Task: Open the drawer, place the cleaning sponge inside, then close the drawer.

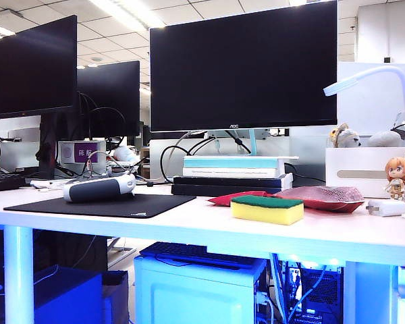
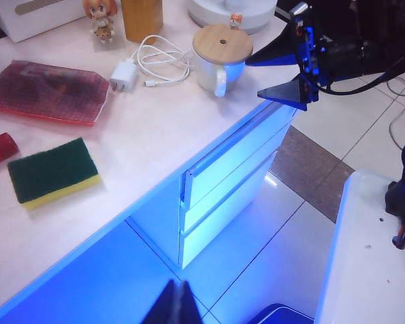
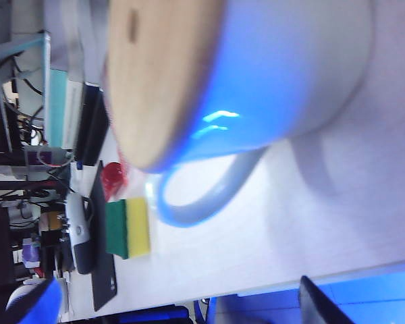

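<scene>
Ext view: cleaning sponge (image 1: 267,209) on worktop (image 1: 189,229) near front edge, just in front of red packets (image 1: 324,198); neither arm visible.

L wrist view: drawer (image 2: 236,158) shut under worktop edge, below mug (image 2: 219,57). R end effector (image 2: 293,57) beside mug, above drawer, jaws spread, empty. L end effector (image 2: 177,304) high, fingers together, clenched.

R wrist view: mug fills frame, sponge beyond it. Judgement: drop below mug, hook drawer lip, pull straight, avoid mug.

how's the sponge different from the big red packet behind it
The cleaning sponge is a thick block, yellow foam under a dark green top; the red packet is flat, crinkled and shiny. The cleaning sponge is smaller and lies nearer the desk's front edge. Both rest flat on the desk, untouched.
</scene>
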You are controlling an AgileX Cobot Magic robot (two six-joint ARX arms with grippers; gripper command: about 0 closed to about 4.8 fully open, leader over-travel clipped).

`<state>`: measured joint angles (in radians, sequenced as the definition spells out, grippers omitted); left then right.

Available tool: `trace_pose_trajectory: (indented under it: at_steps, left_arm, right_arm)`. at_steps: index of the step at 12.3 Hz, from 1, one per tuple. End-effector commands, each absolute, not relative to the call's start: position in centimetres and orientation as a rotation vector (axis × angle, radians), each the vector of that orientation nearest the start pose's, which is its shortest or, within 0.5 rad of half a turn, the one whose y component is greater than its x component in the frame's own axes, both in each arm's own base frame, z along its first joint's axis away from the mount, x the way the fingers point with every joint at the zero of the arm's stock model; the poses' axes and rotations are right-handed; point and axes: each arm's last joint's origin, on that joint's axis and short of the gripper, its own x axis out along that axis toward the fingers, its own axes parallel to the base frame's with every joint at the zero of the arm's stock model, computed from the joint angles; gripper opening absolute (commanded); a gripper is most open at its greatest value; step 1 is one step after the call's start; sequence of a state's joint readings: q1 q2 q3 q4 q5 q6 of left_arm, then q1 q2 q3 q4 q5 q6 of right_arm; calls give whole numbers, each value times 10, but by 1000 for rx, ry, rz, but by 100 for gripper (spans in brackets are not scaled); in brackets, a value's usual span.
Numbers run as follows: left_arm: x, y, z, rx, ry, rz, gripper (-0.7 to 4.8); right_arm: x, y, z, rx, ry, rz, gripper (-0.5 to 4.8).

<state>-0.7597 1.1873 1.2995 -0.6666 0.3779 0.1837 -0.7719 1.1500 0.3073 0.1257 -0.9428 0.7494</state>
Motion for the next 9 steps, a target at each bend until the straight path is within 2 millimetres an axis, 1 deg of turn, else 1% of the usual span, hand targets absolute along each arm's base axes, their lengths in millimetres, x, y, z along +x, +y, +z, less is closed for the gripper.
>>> trace_pose_trajectory:
  at_steps: [1, 2, 4, 6, 9]
  left_arm:
    - [165, -172, 388, 266, 454, -1163, -5]
    - [165, -172, 388, 266, 454, -1162, -5]
    - [165, -172, 388, 266, 454, -1162, -5]
    - [166, -172, 388, 266, 454, -1161, -5]
    - [165, -172, 388, 266, 454, -1161, -5]
  right_arm:
    - [128, -131, 145, 1324, 447, -92, 479]
    - [122, -134, 142, 1313, 442, -130, 479]
    - [120, -131, 136, 1299, 455, -104, 479]
    - [111, -127, 124, 1321, 441, -108, 479]
    - [92, -131, 114, 1356, 358, -188, 479]
